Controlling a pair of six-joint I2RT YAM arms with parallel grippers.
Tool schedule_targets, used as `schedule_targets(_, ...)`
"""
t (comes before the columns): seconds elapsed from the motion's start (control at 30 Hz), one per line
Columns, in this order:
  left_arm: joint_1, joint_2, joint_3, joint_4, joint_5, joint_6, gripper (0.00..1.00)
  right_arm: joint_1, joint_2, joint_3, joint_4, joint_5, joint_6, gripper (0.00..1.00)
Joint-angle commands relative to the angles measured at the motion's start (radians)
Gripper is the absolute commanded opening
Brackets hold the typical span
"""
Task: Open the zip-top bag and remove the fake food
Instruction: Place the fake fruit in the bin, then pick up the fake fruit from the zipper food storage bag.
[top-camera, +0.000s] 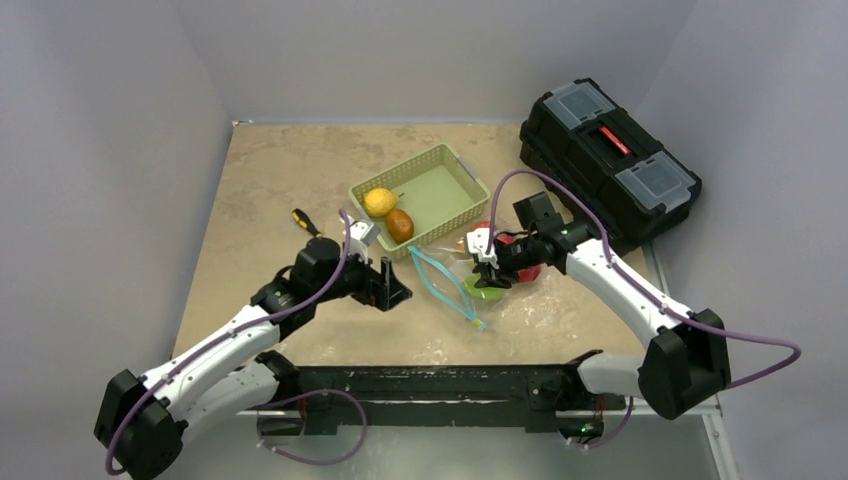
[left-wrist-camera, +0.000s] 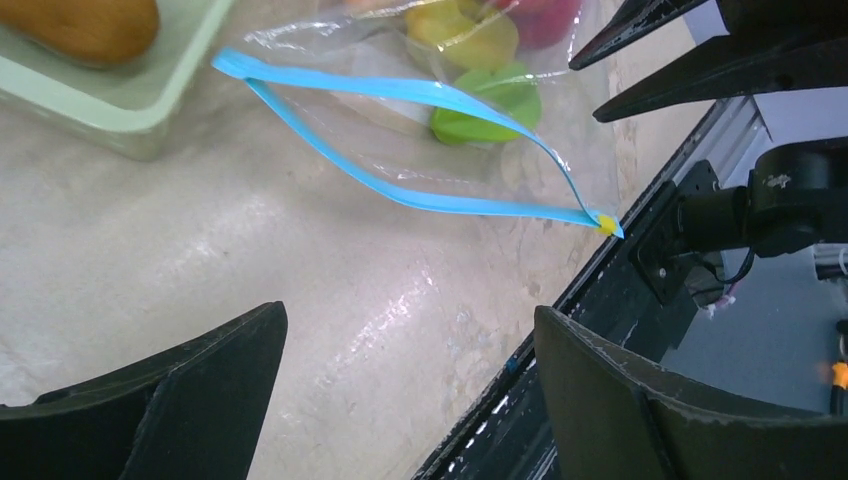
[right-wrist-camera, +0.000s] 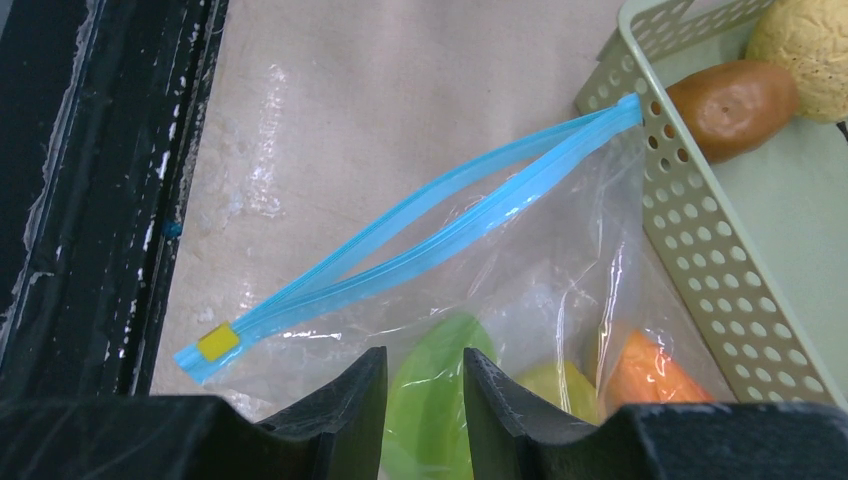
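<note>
well back from the black rail (right-wrist-camera: 90, 200) at the worktop's edge, the left gripper (left-wrist-camera: 405, 335) hovers above the worktop with its jaws wide and nothing between them; just to its right lies the zip-top bag (right-wrist-camera: 560, 270), flat on the worktop (left-wrist-camera: 300, 260), its light-blue zipper strip (left-wrist-camera: 400, 88) already parted into a slim loop, yellow end tab (right-wrist-camera: 217, 342) toward the rail, far end touching the green basket (right-wrist-camera: 700, 250); the right gripper (right-wrist-camera: 422, 365) sits over the bag's body, jaws narrow with a slim gap, and whether they pinch the film i cannot tell; inside the bag are the fake food pieces, a green one (right-wrist-camera: 440, 335) right at those jaws, a yellow-green one (right-wrist-camera: 555, 385), an orange one (right-wrist-camera: 650, 375); a brown piece (right-wrist-camera: 735, 105) and a knobbly yellow one (right-wrist-camera: 810, 40) lie in the basket.

risks, as i judge them: nothing pins the bag, so a pull could drag it whole; the mouth gapes only shallowly, so a gripper could catch film instead of fruit; the glossy pieces may squirt out of a narrow grip.

the worktop is mottled beige with glare; a screwdriver (top-camera: 305, 222) lies to the left, a black toolbox (top-camera: 610, 165) at the far right; plain grey walls (top-camera: 430, 50) close it in.
</note>
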Motion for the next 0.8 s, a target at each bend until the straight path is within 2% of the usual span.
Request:
schedule_targets(0.0,-0.062,0.067,-0.009,0.204,0.007,-0.055,0.92,-0.005,-0.030,-0.017,-0.015,-0.025,-0.102,0.33)
schedule_targets(0.2,-0.121,0.160,-0.084,0.430,-0.020,-0.230,0.88,-0.005,-0.063,-0.055,0.047,0.035,-0.077,0.33)
schedule_targets(0.5,-0.190,0.247,-0.098,0.492,-0.077,-0.281,0.87,-0.007,-0.109,-0.064,0.011,0.056,-0.182,0.37)
schedule_targets(0.77,-0.209,0.309,-0.122,0.573,-0.084,-0.321,0.84,-0.006,-0.161,-0.106,-0.052,0.027,-0.308,0.52)
